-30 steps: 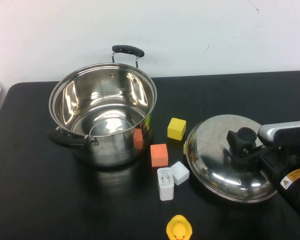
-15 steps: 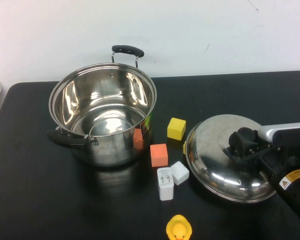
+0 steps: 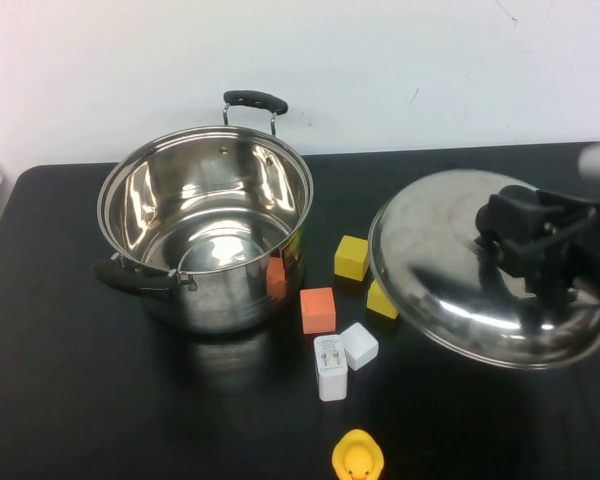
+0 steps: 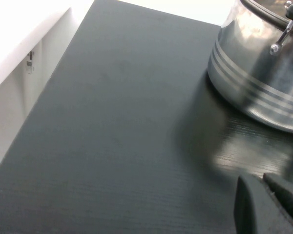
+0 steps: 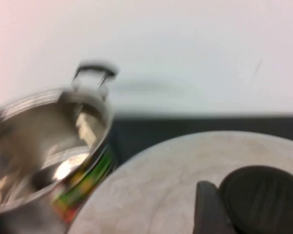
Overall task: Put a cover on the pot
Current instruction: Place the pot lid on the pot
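Right now we see the right claw (image 3: 520, 235) at the right of the worktop (image 3: 80, 400), clamped on the black knob (image 3: 515, 215) of the domed steel lid (image 3: 450, 280); the lid is lifted and tilted, clear of the worktop, well apart from the pot (image 3: 205, 240); the pot stands open at left-centre of the worktop, one black handle (image 3: 255, 100) at the far side, another (image 3: 130, 275) at its near left.

Only the high view gives us the small stuff: two yellow blocks (image 3: 353, 257) (image 3: 381, 300), the second partly under the lid's edge; an orange block (image 3: 318, 309) just beside the pot; a white block (image 3: 360, 345) touching a white charger plug (image 3: 331, 367); a yellow rubber duck (image 3: 358, 458) at the near edge.

The right wrist view adds a close look at the knob (image 5: 261, 202) on the lid (image 5: 151, 190) with one finger (image 5: 207, 209) against it, and coloured reflections low on the pot wall (image 5: 44, 141); blurred.

The left wrist view alone shows the left claw (image 4: 268, 207), low over bare worktop (image 4: 112, 136) near the pot's banded side (image 4: 259, 83); its dark tips sit close together, looks closed on nothing; this claw is out of the high view.

No readable writing or brand that we can make out.
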`<action>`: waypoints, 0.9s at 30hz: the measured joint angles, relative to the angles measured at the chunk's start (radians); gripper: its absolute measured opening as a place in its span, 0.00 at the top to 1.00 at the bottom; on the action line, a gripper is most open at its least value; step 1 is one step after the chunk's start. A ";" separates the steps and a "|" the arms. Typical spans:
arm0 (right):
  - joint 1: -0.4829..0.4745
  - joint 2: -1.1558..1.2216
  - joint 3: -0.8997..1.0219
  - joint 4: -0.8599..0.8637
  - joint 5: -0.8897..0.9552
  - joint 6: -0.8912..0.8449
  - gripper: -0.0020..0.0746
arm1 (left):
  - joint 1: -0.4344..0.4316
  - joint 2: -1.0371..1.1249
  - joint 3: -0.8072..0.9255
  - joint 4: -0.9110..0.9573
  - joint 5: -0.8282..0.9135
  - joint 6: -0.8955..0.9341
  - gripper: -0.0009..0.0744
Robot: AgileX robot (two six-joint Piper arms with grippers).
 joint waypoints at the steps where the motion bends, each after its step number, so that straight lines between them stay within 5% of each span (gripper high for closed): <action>1: 0.000 -0.033 -0.045 -0.021 0.129 -0.001 0.51 | 0.000 0.000 0.000 0.000 0.000 0.000 0.99; 5: 0.015 -0.079 -0.244 -0.084 0.533 -0.010 0.51 | 0.000 0.000 0.000 0.000 0.000 0.000 0.99; 9: 0.054 -0.028 -0.411 -0.102 0.683 -0.057 0.51 | 0.000 0.000 0.000 0.000 0.000 0.000 0.99; 19: 0.199 0.350 -0.794 -0.123 0.720 -0.108 0.51 | 0.000 0.000 0.000 0.000 0.000 0.000 0.99; 27: 0.270 0.604 -1.053 -0.136 0.557 -0.113 0.51 | 0.000 0.000 0.000 0.000 0.000 0.004 0.99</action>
